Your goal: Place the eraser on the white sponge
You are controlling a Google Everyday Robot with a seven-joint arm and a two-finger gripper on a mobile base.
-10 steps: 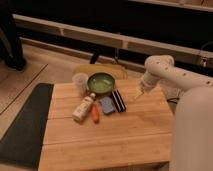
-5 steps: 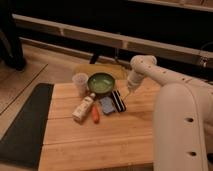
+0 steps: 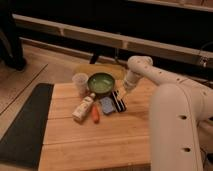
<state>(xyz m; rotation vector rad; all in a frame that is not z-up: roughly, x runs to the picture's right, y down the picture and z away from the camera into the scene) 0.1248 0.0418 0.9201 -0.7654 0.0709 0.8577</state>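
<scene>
So what just changed: your arm has swung in from off to the side, and the gripper [image 3: 123, 92] now hangs right next to the green bowl [image 3: 101, 83], just off the rim on the side where the arm comes in. That puts it over the far end of the eraser [image 3: 119, 102]. I can't tell if it's touching it yet or only hovering.

The jaws stand wide with nothing in them. The eraser hasn't budged. It's lying flat on the table [image 3: 100, 145] just camera-side of the bowl, under that same rim. The white sponge [image 3: 106, 105] hasn't moved either. It's also just camera-side of the bowl, more under its middle, snug against the eraser's long edge.

For you that means the approach looks basically done and the pick hasn't started. My guess is the next bit is a short drop and a squeeze across the eraser's narrow width. I'd watch the bowl rim on the way down, it's close. After that it's only a tiny hop sideways onto the sponge, so no need to lift high
</scene>
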